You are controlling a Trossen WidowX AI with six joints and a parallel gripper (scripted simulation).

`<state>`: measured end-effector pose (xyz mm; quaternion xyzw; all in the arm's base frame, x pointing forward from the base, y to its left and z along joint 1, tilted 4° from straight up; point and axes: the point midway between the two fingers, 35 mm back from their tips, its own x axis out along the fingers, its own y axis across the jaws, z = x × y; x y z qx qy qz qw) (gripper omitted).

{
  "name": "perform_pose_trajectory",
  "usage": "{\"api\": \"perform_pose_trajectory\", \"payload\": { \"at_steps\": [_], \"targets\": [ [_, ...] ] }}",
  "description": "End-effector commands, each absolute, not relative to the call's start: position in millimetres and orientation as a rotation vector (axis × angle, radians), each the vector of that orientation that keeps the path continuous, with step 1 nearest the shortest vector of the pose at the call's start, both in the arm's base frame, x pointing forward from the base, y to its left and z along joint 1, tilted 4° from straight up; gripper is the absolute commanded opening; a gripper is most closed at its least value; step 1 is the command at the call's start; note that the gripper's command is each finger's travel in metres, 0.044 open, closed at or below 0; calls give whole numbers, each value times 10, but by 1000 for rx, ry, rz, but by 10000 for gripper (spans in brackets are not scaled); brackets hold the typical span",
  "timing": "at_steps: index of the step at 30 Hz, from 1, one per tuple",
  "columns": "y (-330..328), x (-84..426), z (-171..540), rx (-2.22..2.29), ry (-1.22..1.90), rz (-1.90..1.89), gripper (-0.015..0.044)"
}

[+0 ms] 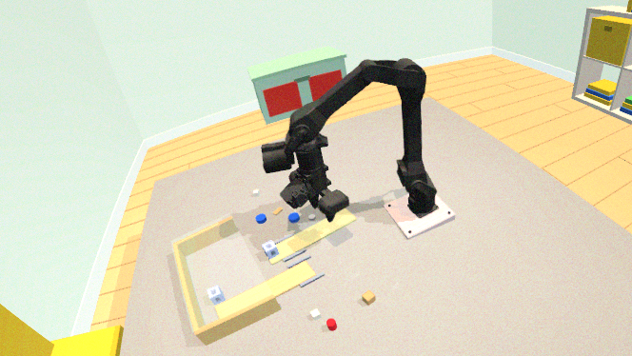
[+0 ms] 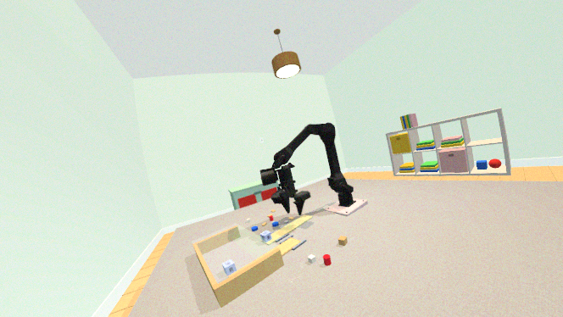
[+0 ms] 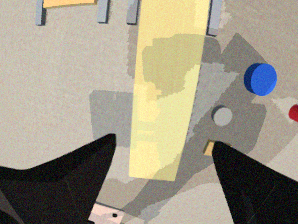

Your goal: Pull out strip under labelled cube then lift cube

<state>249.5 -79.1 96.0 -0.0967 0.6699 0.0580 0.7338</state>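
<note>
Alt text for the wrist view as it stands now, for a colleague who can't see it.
The open pincer spans the near end of a long pale-yellow strip lying on a grey-beige mat. Right of the strip are a blue disc, a small grey disc and, partly cut off, something red.

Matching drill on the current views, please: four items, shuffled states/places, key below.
1. gripper
2. labelled-looking cube nearer the gripper
3. base plate
4. low cabinet

A. pale pink, under the arm's foot
B. on one end of a yellow strip
C. green top, red front panels
D. open, fingers apart

Pairs: 1-D, 2-B, 3-A, 4-C
</note>
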Motion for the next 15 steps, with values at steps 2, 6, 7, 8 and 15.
{"api": "perform_pose_trajectory", "payload": {
  "at_steps": [2, 6, 7, 8, 15],
  "targets": [
    [-760, 2678, 1001, -211, 1473, 122, 440],
    [-737, 2818, 1031, -210, 1472, 122, 440],
    [-731, 2854, 1039, -210, 1471, 122, 440],
    [-726, 2888, 1047, -210, 1471, 122, 440],
    [-687, 3135, 1103, -210, 1468, 122, 440]
  ]
}}
